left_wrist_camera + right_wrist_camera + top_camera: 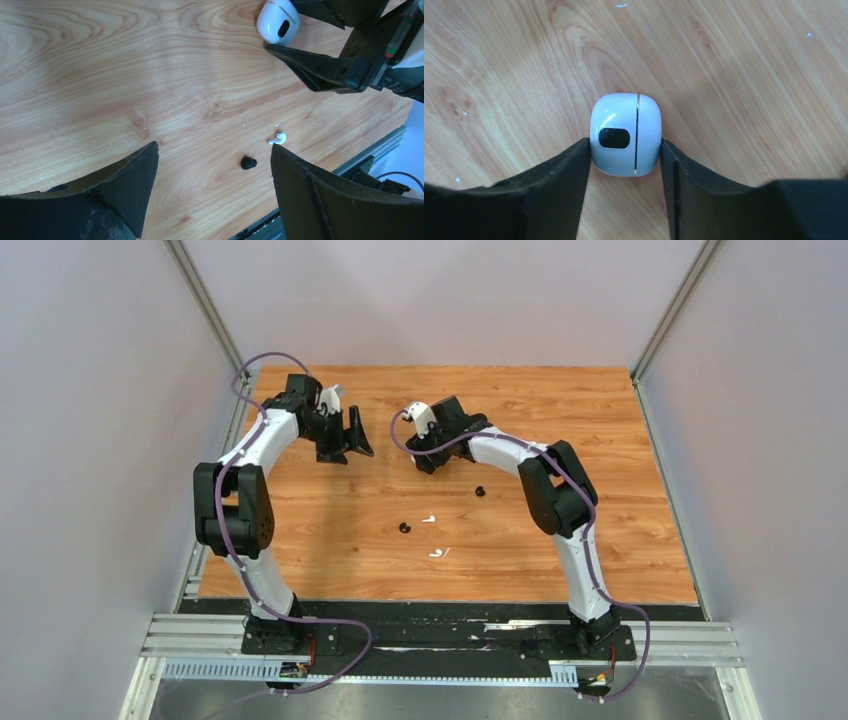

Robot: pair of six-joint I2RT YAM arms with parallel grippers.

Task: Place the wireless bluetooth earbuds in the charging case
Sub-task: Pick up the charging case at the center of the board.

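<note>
- Pinching the charging case from both sides, the right gripper has one finger against each flank. The case sits on the wooden table, toward the far middle, with its lid seam closed.
- Left gripper hangs released, jaws spread wide with nothing between them.
- Nearer the arms' bases lie a white earbud, a second white earbud, a black earbud and a second black earbud, all loose and apart from the case.
- The case looks like a hard, glossy, rounded shell: probably light and slippery, so it may squirt out of flat fingers unless held at its widest part.
- The present hold spans the seam, so it likely presses the lid shut; holding the body alone would leave the lid free.
- The earbuds look tiny, light and prone to rolling. The white ones offer a stem to nip, the black ones only a round body.
- The top view shows all four earbuds but hides the case under the right gripper.
- The right wrist view alone shows the seam, the dark oval on the shell and both finger contacts.
- The left wrist view shows the case side-on, plus one black and one white earbud.
</note>
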